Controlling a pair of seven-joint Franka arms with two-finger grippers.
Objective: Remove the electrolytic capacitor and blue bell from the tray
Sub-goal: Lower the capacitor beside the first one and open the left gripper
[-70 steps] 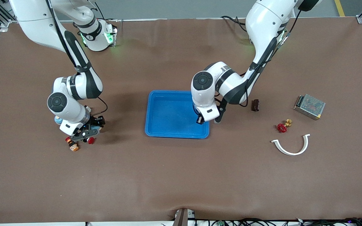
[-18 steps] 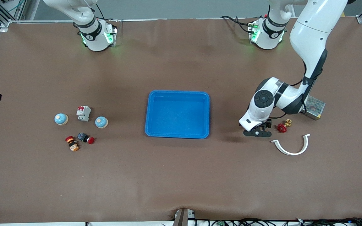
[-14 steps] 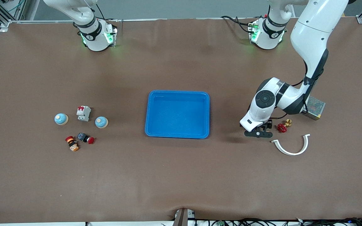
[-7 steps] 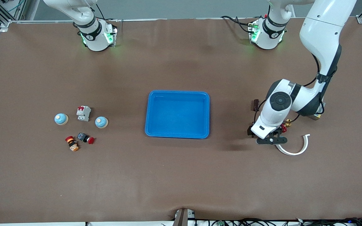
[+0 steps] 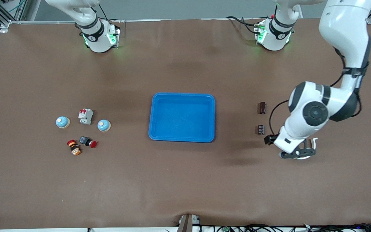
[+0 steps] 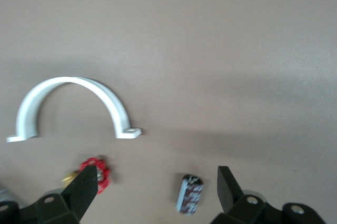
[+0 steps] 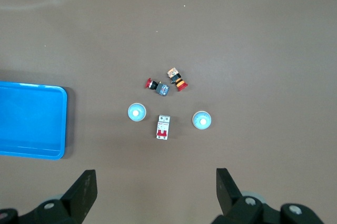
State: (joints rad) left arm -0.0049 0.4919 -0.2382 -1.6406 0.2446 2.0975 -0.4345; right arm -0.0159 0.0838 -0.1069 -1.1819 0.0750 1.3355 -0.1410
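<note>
Two dark capacitors lie toward the left arm's end of the table, one (image 5: pixel 262 108) farther from the front camera than the other (image 5: pixel 261 129) (image 6: pixel 189 195). My left gripper (image 5: pixel 297 154) (image 6: pixel 156 192) hangs open and holds nothing, over the white curved clamp (image 5: pixel 315 140) (image 6: pixel 73 105). Two light blue bells (image 5: pixel 62 122) (image 5: pixel 103 125) (image 7: pixel 136 112) (image 7: pixel 201 120) stand toward the right arm's end. My right gripper (image 7: pixel 155 195) is open high above them and is out of the front view. A blue tray (image 5: pixel 181 138) (image 7: pixel 31 153) sits mid-table.
A white and red circuit breaker (image 5: pixel 85 116) (image 7: pixel 164 127) stands between the bells. Two push buttons (image 5: pixel 73 147) (image 5: pixel 88 141) lie nearer the front camera. A red valve handle (image 6: pixel 95 171) lies near the clamp and is hidden by the left arm in the front view.
The left arm has swung from beside the valve to over the white clamp, rising as it went. The nearer capacitor, earlier covered by its gripper, now shows on the table.
</note>
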